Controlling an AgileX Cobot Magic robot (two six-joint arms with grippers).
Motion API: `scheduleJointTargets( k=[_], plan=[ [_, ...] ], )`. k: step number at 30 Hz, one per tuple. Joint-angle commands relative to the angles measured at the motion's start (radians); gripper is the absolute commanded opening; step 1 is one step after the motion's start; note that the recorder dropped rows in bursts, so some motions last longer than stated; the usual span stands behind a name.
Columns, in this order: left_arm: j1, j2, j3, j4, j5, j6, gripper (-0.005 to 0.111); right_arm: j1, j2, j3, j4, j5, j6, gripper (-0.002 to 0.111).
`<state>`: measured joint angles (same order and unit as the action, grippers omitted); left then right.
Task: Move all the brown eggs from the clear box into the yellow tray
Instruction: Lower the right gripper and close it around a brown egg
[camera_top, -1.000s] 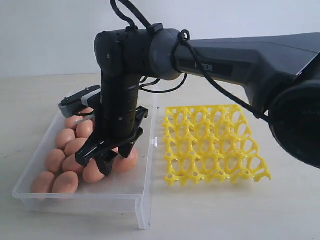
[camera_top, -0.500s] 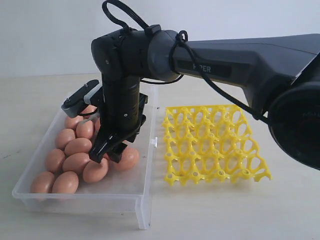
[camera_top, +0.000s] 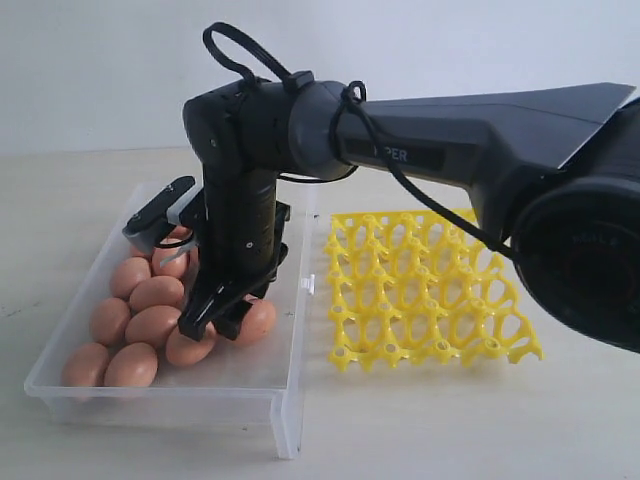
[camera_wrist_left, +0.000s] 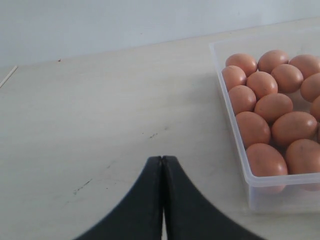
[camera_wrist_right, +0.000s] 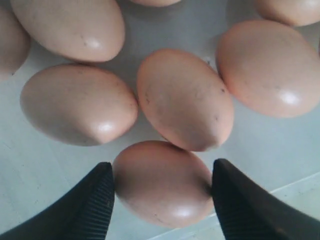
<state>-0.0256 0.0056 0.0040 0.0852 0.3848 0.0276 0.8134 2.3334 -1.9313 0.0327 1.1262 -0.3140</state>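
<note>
**Findings.** We find the right gripper lowered into the clear box, which sits at the lower left of the exterior view. Its jaws stand apart, one on each side of a single egg close to the box wall. We cannot tell whether the pads already bear on the shell; at most they look to be just touching. The other brown eggs lie clustered in the box, and one neighbour rests against the chosen egg. The yellow tray, at centre right, holds no eggs. The left gripper is pressed together on nothing, over bare table beside the box.

**Judgement.** The step in hand is the grasp of this egg, and the task has hardly begun.

**Recommendation.**
- Close slowly and evenly across the egg's narrow waist.
- Stop at firm contact, since the shell is smooth, rounded and brittle.
- Lift straight up, clear of the neighbours and the box wall, before carrying across to a tray cup.
</note>
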Motion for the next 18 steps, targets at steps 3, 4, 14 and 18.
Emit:
scheduleJointTargets(
  k=[3, 4, 14, 18],
  plan=[
    [-0.005, -0.006, -0.004, -0.005, -0.006, -0.003, 0.000, 0.019, 0.028, -0.008, 0.022, 0.003, -0.017, 0.056],
    [-0.005, -0.006, -0.004, -0.005, -0.006, -0.003, 0.000, 0.021, 0.032, -0.008, 0.020, 0.003, -0.017, 0.056],
    [-0.005, -0.006, -0.004, -0.005, -0.006, -0.003, 0.000, 0.024, 0.046, 0.013, 0.047, 0.060, -0.017, 0.056],
    [-0.005, -0.006, -0.004, -0.005, -0.006, -0.003, 0.000, 0.024, 0.046, 0.020, 0.044, 0.095, 0.009, 0.056]
  ],
)
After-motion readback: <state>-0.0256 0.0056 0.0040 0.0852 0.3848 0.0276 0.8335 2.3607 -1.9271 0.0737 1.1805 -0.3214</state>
